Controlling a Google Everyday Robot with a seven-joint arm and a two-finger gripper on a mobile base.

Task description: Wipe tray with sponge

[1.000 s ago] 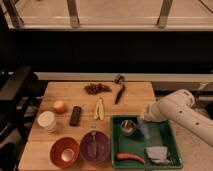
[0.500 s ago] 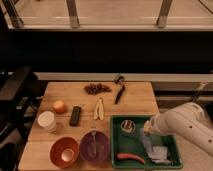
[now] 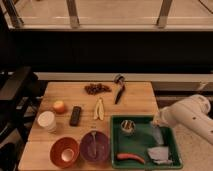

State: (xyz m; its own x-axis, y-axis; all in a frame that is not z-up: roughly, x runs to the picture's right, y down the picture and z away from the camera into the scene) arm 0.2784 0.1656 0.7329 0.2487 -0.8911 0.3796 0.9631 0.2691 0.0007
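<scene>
The dark green tray (image 3: pixel 117 145) lies at the table's front right corner. My gripper (image 3: pixel 157 131) reaches down into its right half from the white arm (image 3: pixel 186 117) on the right. It is shut on the blue-grey sponge (image 3: pixel 157 138), which hangs low over the tray floor; whether the sponge touches it I cannot tell. In the tray are also a small metal cup (image 3: pixel 128 127), a red chili (image 3: pixel 131 158) and a pale grey rag (image 3: pixel 159 154).
Left of the tray stand a purple bowl (image 3: pixel 95 146) and an orange bowl (image 3: pixel 64 151). Further back are a white cup (image 3: pixel 47 121), black remote (image 3: pixel 75 115), orange fruit (image 3: pixel 59 106), banana peel (image 3: pixel 99 109), brown snack pile (image 3: pixel 97 88) and black-handled brush (image 3: pixel 119 91).
The gripper with the sponge has slid from the tray's middle toward its right side and slightly back. The rag, cup and chili have stayed put.
</scene>
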